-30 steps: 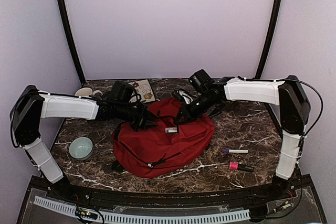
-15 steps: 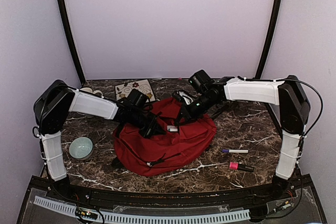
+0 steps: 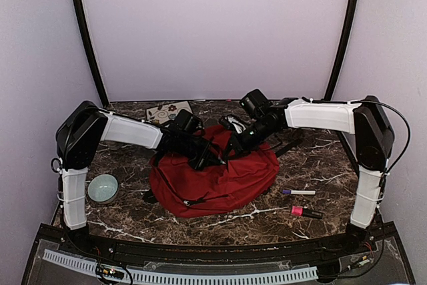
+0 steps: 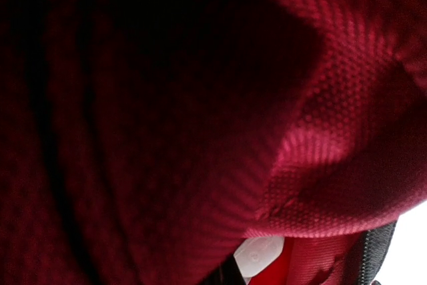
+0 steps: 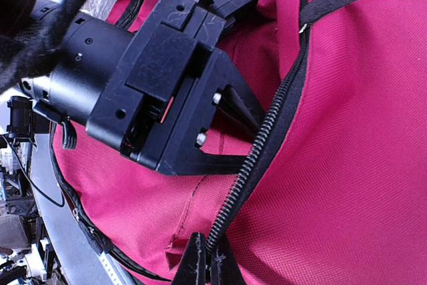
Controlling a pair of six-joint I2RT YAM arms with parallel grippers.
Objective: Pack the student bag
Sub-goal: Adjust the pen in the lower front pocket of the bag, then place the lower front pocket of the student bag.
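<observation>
Centre frame on the dark marble worktop point(image 3: 313, 158), a dark-red soft fabric backpack point(image 3: 220, 181) lies slumped. The right tool point(image 5: 208, 258) pinches the bag's black zip edge point(image 5: 267, 128), seemingly to hold the mouth open. The left tool point(image 3: 205, 160), closed, pushes into that opening, likely delivering an item. Its wrist view shows only red weave and a white sliver at lower centre, so any cargo cannot be made out. A purple-capped marker point(image 3: 298, 192), a pink marker point(image 3: 305, 212) and a pale green bowl point(image 3: 103, 188) wait outside.
</observation>
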